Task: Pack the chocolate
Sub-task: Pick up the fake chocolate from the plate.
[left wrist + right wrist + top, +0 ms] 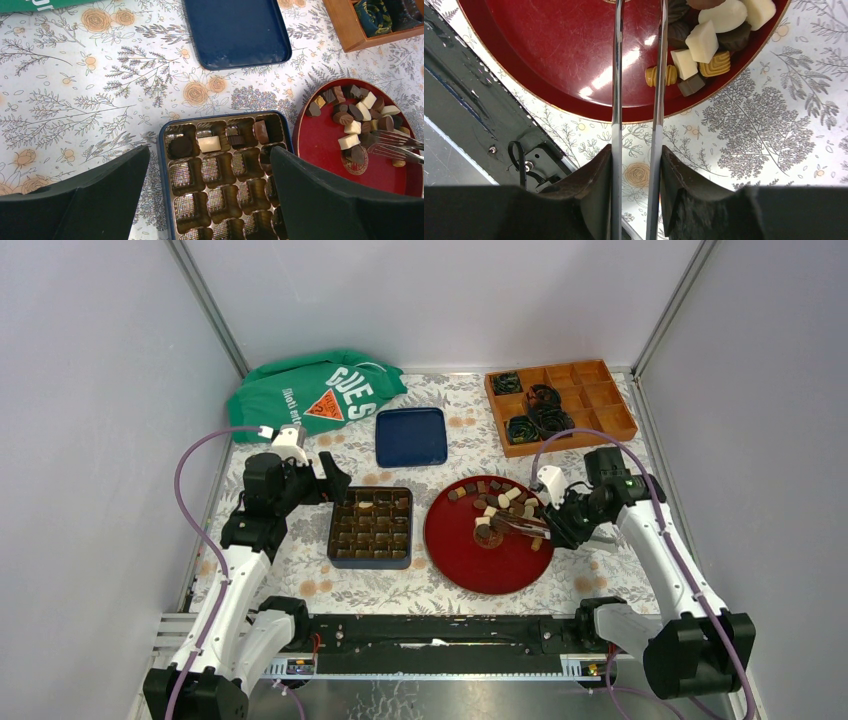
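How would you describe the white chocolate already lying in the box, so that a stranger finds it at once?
Find the blue-rimmed box with gold cells, left of the red plate. In its far row, the white chocolate lies between a round dark piece and a small dark block. It is the only pale piece in the box.

The left pincer (210,152) is hanging wide open; the right pincer (635,155) is squeezing metal tongs (617,75), its forearm angling inward.

The chocolate (503,500) clusters at the red plate's (470,565) one o'clock; the right end effector (556,523) grips tongs (520,527) over it from three o'clock.
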Motion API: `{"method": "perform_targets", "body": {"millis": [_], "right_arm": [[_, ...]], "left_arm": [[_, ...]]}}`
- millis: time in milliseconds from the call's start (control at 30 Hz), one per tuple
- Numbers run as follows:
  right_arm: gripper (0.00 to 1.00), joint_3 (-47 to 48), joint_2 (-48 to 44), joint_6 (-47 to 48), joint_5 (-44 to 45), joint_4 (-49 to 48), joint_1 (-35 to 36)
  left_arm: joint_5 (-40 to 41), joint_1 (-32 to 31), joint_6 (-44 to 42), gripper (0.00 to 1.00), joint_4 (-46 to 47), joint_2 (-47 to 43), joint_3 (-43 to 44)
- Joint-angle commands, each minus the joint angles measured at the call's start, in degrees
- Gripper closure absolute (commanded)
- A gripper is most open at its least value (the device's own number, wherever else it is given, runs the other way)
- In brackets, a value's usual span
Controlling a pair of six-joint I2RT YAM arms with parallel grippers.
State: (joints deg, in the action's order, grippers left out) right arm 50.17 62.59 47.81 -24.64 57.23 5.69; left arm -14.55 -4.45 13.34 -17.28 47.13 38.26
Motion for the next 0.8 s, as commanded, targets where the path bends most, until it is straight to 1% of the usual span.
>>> {"method": "perform_targets", "body": {"millis": [0, 167, 433, 633, 767], "right_arm": [[1.0, 4.21, -3.54, 0.8, -0.61, 2.09, 0.37], [1.0, 6.76, -4.49, 0.61, -1.86, 3.89, 0.37], [1.0, 10.57, -2.68, 1.49, -8.53, 3.82, 0.37], [1.0, 12.66, -0.58, 2.48, -15.45, 1.39, 0.65], [1.0, 14.13, 1.65, 1.41, -17.5, -1.52, 3.19]], "left_arm": [[-0.27, 0.32, -0.34, 0.01, 1.23, -0.29, 1.19], [-0.38, 0.32, -0.34, 0.01, 1.28, -0.29, 1.26], [-0.25, 0.32, -0.34, 0.01, 1.2, -0.49, 1.21], [-0.04, 0.32, -0.42, 0.01, 1.17, -0.57, 1.14], [-0.01, 0.32, -0.42, 0.01, 1.17, -0.41, 1.13]]}}
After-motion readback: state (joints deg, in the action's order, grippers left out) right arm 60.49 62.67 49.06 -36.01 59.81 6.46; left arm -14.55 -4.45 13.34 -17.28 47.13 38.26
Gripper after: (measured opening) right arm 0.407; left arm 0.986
